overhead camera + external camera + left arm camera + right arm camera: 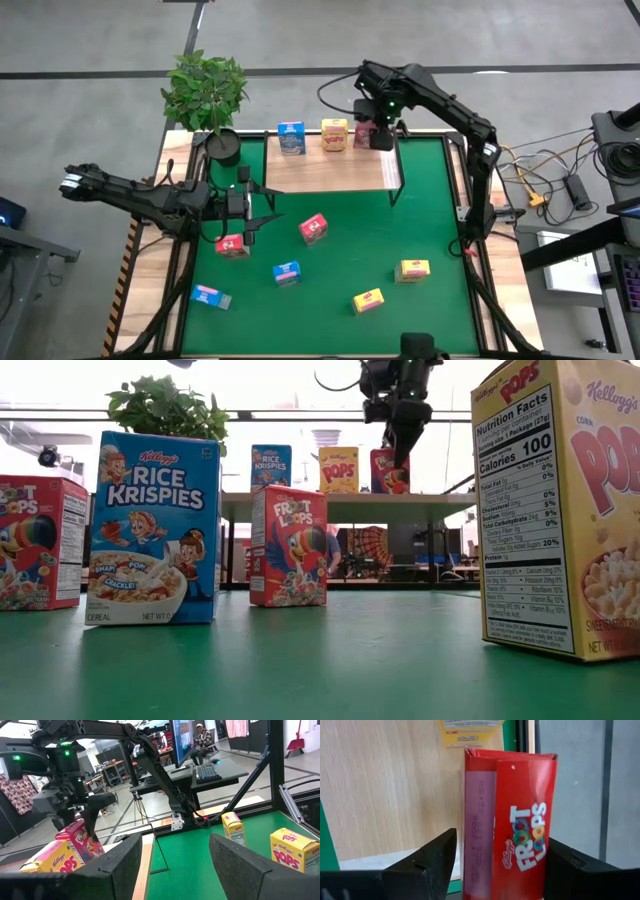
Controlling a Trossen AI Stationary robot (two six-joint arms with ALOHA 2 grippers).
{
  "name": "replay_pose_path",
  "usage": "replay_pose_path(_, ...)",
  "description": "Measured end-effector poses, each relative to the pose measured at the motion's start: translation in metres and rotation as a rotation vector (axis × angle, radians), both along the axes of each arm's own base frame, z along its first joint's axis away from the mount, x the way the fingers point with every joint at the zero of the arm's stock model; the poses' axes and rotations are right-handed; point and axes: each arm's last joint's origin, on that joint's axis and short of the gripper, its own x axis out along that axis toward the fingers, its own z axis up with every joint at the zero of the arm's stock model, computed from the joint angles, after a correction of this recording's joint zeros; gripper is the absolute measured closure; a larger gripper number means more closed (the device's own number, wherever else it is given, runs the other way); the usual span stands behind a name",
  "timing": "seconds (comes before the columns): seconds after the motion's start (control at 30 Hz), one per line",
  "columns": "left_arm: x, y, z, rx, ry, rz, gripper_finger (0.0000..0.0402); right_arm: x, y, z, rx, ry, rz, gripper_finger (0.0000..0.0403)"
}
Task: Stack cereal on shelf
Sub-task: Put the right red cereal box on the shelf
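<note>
The light-wood shelf [330, 170] stands at the table's far side. On it a blue cereal box [291, 138] and a yellow one [334, 134] stand upright on their bottoms. My right gripper [380, 135] is over the shelf's far right corner, part open around a red Froot Loops box [520, 830], which also shows in the low view [390, 472]. My left gripper [262, 204] is open and empty above the table's left part, just beyond a red box [232, 245] on the green mat. My right gripper has the red box's upper end [485, 870] between its two fingers, one on each opposite side. The fingers come from above, pointing down. The box stands slightly tilted, its lower end [92, 852] at the shelf board; whether it rests there I cannot tell.
On the green mat [430, 200] are two red boxes [313, 228], two blue boxes [286, 272] [211, 296] and two yellow boxes [413, 269] [368, 300]. A potted plant [207, 95] stands at the far left corner beside the shelf.
</note>
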Motion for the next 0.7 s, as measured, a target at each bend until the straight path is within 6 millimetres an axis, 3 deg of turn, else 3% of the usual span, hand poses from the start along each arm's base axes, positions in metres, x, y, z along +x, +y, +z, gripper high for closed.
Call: replay_pose_path(0.7,0.0,0.0,0.0,0.011,0.001,0.0,0.0187,-0.014,0.022,0.026,-0.046,-0.049,-0.054,0.0181)
